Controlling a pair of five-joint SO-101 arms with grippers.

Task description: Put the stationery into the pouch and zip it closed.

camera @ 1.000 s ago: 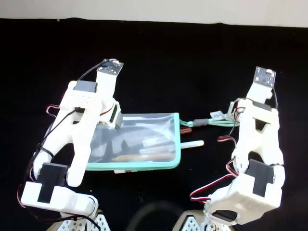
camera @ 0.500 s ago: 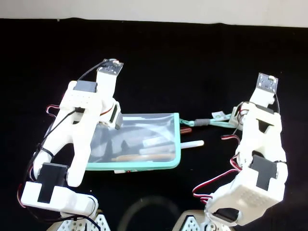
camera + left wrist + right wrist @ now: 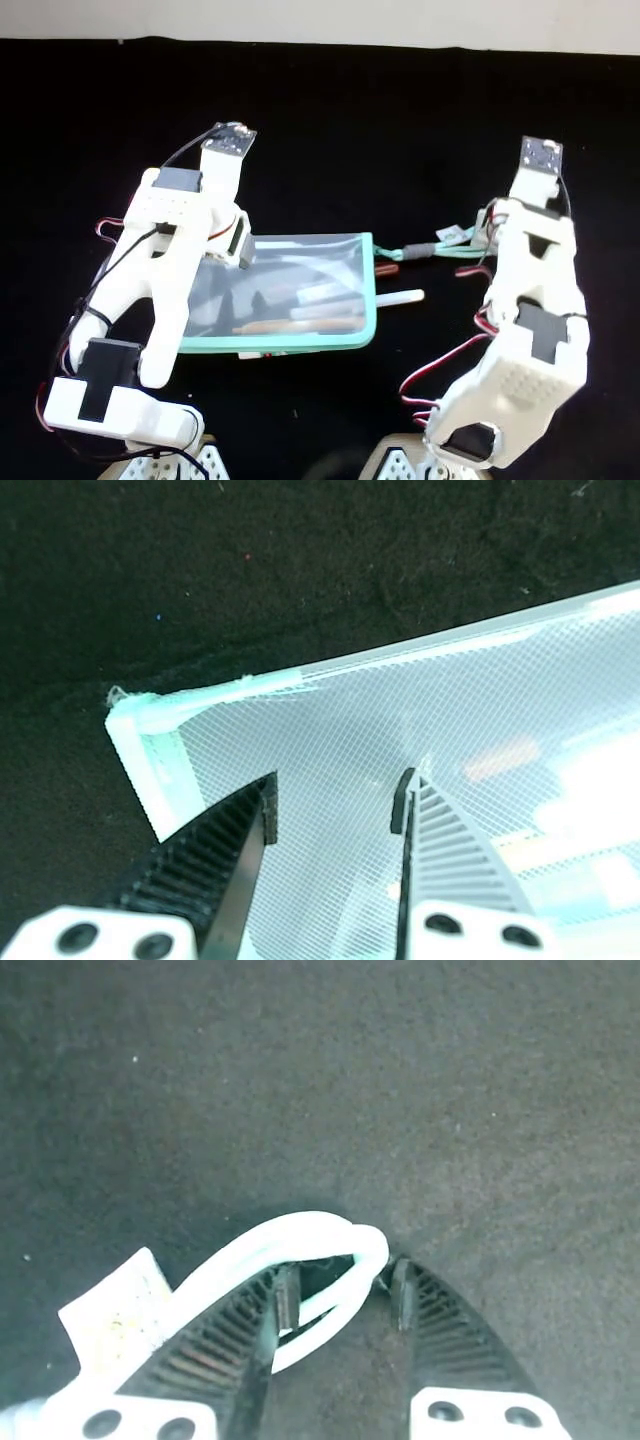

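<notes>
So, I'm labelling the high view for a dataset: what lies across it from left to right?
left arm → mesh pouch → white pen poking out of the pouch's end → right arm

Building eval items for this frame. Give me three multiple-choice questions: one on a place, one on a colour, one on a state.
1. The left claw sits:
A) over the mesh pouch, near a corner
B) beside the pouch, off it
C) far from the pouch

2. The pouch's edging is:
A) red
B) mint green
C) yellow

3. The left claw is:
A) shut on a pen
B) shut on nothing
C) open

Answers:
1 A: the left wrist view shows the mesh and the pouch's corner right under the claw.
2 B: the band around the pouch is mint green in both the high and the left wrist views.
3 C: a clear gap shows between its two fingers, with mesh behind it.
</notes>
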